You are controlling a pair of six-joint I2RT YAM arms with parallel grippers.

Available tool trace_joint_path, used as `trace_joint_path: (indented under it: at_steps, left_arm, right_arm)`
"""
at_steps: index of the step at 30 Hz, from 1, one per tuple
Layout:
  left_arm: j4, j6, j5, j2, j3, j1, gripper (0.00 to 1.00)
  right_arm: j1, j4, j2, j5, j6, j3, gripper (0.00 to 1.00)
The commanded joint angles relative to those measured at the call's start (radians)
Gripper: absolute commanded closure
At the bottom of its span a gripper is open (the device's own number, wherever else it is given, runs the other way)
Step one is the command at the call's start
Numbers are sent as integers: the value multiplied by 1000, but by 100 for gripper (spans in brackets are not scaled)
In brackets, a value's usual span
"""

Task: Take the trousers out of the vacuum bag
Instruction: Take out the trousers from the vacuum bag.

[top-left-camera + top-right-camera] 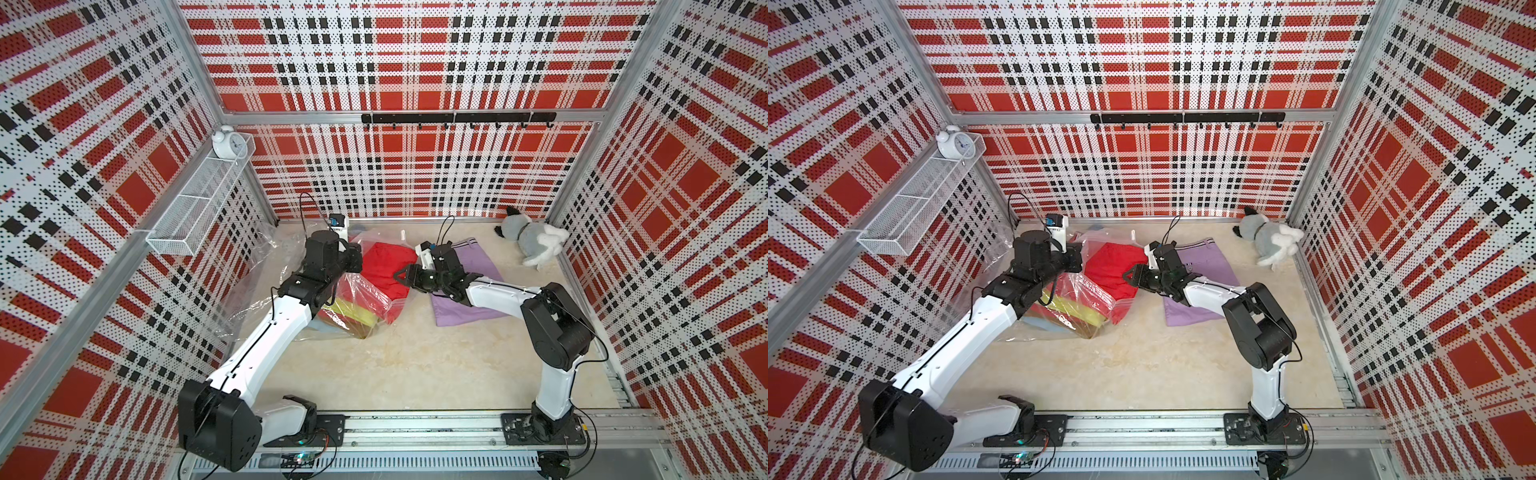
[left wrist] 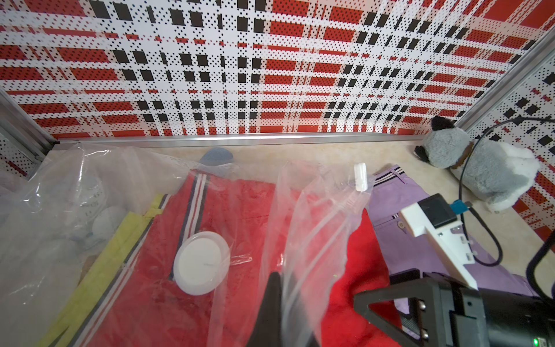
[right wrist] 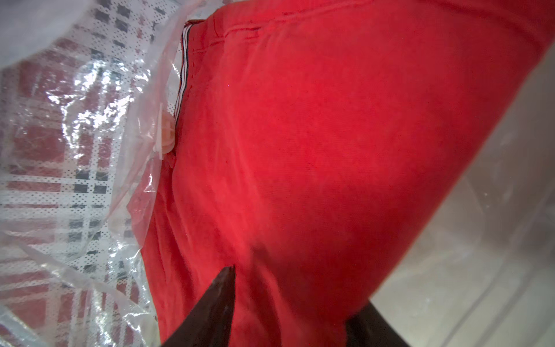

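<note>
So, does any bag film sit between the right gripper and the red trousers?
Nothing visible. The right gripper reaches bare cloth of the red trousers, which poke out of the vacuum bag; film covers only the part inside.

Beige tabletop (image 1: 415, 365); on it: vacuum bag (image 1: 257, 282), lilac trousers (image 1: 461, 313) alongside; plush toy (image 1: 530, 239) near back corner.

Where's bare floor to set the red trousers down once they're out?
Biggest free patch: front floor between the vacuum bag, the lilac trousers and the base rail. Smaller one: between the lilac trousers and the plush toy. Crowded: around the bag's mouth, where the right end effector sits at the red trousers.
</note>
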Motion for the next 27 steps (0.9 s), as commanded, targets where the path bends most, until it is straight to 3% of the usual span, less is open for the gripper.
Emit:
trace_joint_path:
  at_steps: [1, 13, 15, 21, 27]
  left_arm:
    - [46, 2, -29, -1, 20, 15, 100]
    - [46, 2, -30, 0, 16, 17, 100]
    - [44, 2, -30, -3, 14, 17, 100]
    - [44, 7, -23, -7, 11, 17, 100]
    - [46, 4, -18, 6, 10, 17, 100]
  right_arm:
    - [17, 26, 20, -4, 26, -2, 46]
    - [21, 217, 78, -76, 108, 14, 51]
    - [21, 230, 88, -84, 116, 20, 58]
    - [20, 228, 71, -81, 97, 9, 100]
    - [20, 130, -1, -48, -16, 12, 100]
